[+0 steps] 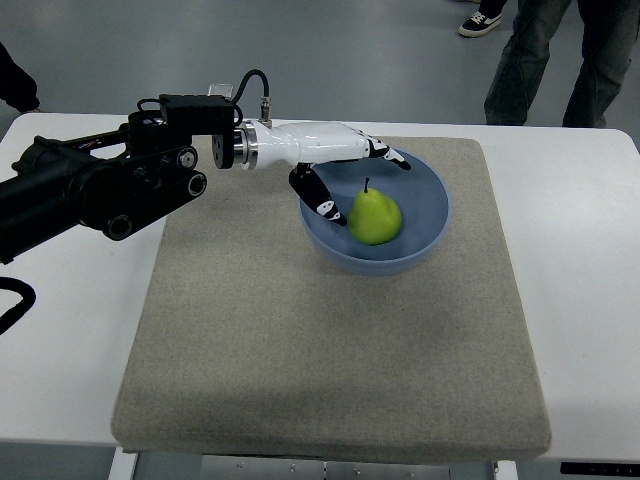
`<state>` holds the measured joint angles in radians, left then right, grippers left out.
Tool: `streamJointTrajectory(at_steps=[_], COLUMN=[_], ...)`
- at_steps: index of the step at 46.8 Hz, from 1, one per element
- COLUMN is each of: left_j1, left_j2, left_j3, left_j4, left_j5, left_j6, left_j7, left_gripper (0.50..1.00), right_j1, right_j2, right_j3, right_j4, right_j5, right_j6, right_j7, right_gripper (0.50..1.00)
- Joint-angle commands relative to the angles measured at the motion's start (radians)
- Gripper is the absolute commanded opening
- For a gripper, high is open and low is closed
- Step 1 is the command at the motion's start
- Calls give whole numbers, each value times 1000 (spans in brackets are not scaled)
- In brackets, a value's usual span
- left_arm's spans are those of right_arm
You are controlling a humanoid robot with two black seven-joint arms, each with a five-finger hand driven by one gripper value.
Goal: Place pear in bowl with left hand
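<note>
From the left we see the left hand (345, 165), fingers spread and empty, over the bowl (432, 215) on the mat (300, 340). The pear (375, 217) lies inside. We read no writing.

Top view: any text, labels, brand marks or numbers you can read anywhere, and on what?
None readable.
Left hand and its black arm: no legible markings; the small tag near the wrist is too blurred to tell.
Pear, blue bowl, grey mat, white table: no print.
Person's shoe at the top edge: no logo can be made out.
</note>
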<state>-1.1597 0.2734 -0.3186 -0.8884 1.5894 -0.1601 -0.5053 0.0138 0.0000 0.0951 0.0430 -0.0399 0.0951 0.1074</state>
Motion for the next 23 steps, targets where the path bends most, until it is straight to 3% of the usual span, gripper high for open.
streamJointTrajectory(at_steps=[1, 23], left_j1=[-1, -17], left_j2=[0, 10], left_j3=[-13, -37], left_j4=[29, 262], left_j5=[-11, -201], left_j6=[28, 45], left_j7=[1, 7], left_gripper=[926, 926], right_j1=[0, 0], right_j2=[0, 0], right_j3=[0, 0], right_j4=[0, 0], right_j5=[0, 0], right_j6=[0, 0], right_j7=[0, 0], right_gripper=[926, 926])
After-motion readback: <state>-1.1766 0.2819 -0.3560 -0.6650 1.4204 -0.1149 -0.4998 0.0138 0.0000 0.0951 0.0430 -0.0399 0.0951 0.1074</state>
